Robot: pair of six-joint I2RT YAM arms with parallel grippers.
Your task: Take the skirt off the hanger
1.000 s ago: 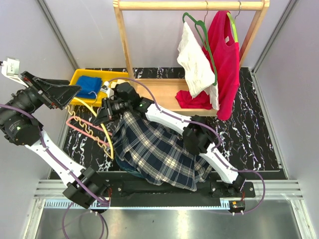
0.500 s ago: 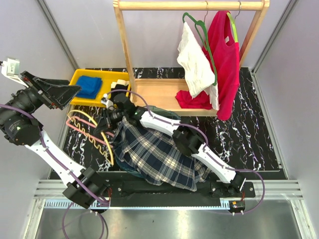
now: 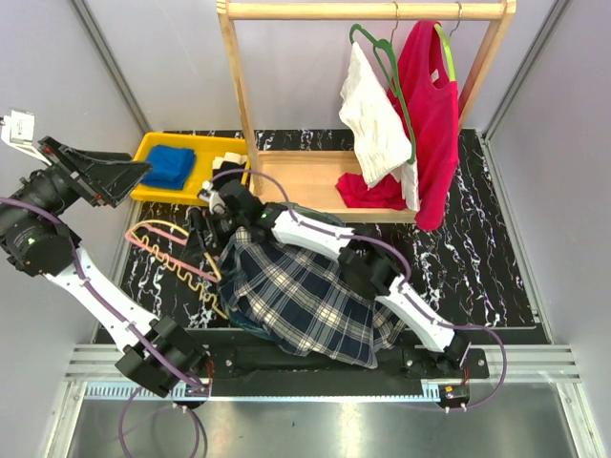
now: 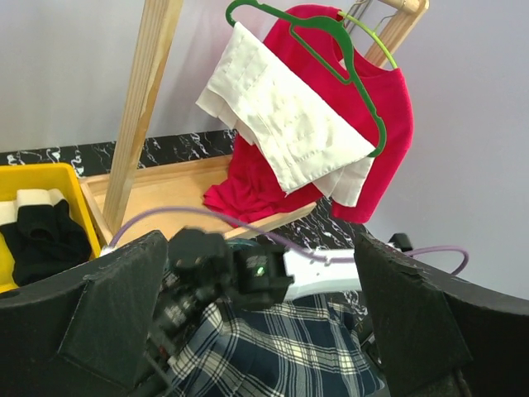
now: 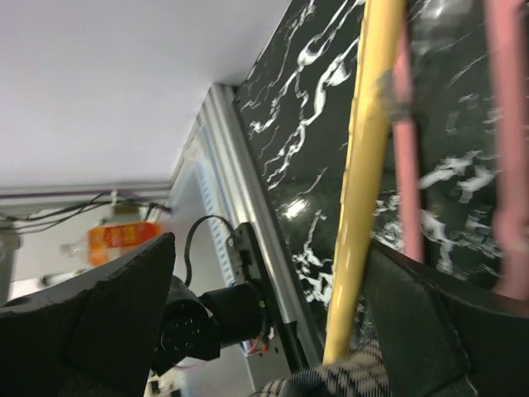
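The plaid skirt [image 3: 305, 296] lies crumpled in and over a teal basket on the black marbled table, under my right arm; it also shows in the left wrist view [image 4: 306, 347]. A yellow hanger [image 3: 218, 301] and a pink hanger [image 3: 164, 254] lie at its left edge. My right gripper [image 3: 202, 239] is at that edge and open. In its wrist view the yellow hanger [image 5: 364, 165] runs through the gap of the right gripper [image 5: 271, 240] with nothing pressing on it, and its lower end meets the skirt [image 5: 331, 382]. My left gripper [image 3: 105, 172] hangs high at the far left, open and empty [image 4: 260, 240].
A wooden clothes rack [image 3: 239, 86] stands at the back. On it hang a green hanger with a white garment [image 3: 377, 124] and a red shirt [image 3: 431, 114]. A yellow bin [image 3: 151, 148] at back left holds a blue cloth [image 3: 170, 164]. Grey walls close both sides.
My right gripper has gone from shut to open and let go of the yellow hanger, which has settled lower beside the pink one. The left arm has hardly moved.
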